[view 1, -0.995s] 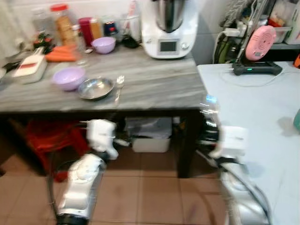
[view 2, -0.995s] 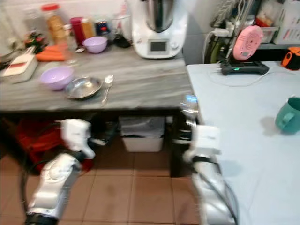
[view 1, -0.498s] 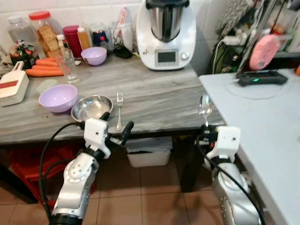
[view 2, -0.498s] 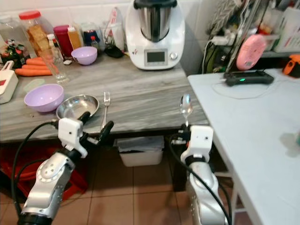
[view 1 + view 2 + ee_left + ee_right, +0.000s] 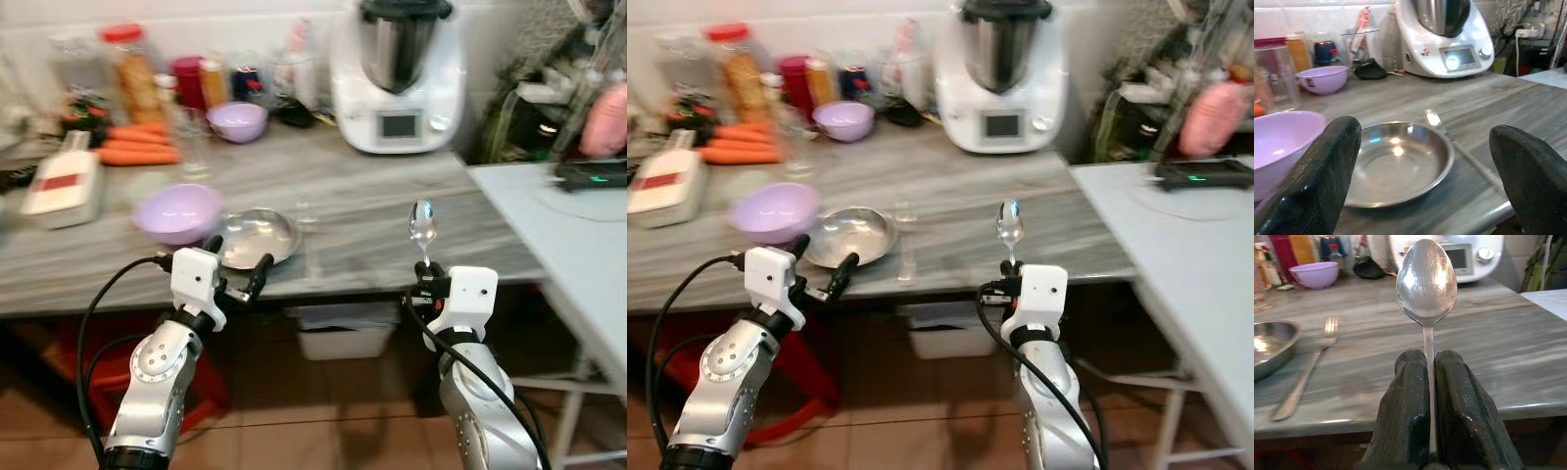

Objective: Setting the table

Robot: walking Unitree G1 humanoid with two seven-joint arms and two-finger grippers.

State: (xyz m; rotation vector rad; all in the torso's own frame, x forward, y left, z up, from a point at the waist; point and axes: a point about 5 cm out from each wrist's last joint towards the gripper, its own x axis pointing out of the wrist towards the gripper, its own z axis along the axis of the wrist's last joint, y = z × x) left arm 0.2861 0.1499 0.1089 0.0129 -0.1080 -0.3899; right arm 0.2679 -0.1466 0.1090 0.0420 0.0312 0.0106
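The grey marbled worktop [image 5: 372, 211] now lies square ahead, where half a second ago the view sat further right and took in more of the pale table [image 5: 588, 255]; that is the camera swinging left, so I judge the robot is lining up on the place setting. At the far edge stands a white kitchen machine [image 5: 397, 78], its small screen too blurred to read, and no label on the jars is legible. Left of centre sit a lilac bowl [image 5: 178, 211] and, just beside it, a steel plate [image 5: 257, 237] with a fork [image 5: 1449, 137] along its right rim. The left hand [image 5: 235, 284] hovers at the near edge, fingers spread wide before the plate. The right hand [image 5: 1430, 377], pressed together, pinches the spoon [image 5: 423, 223] upright by its handle, still off the worktop
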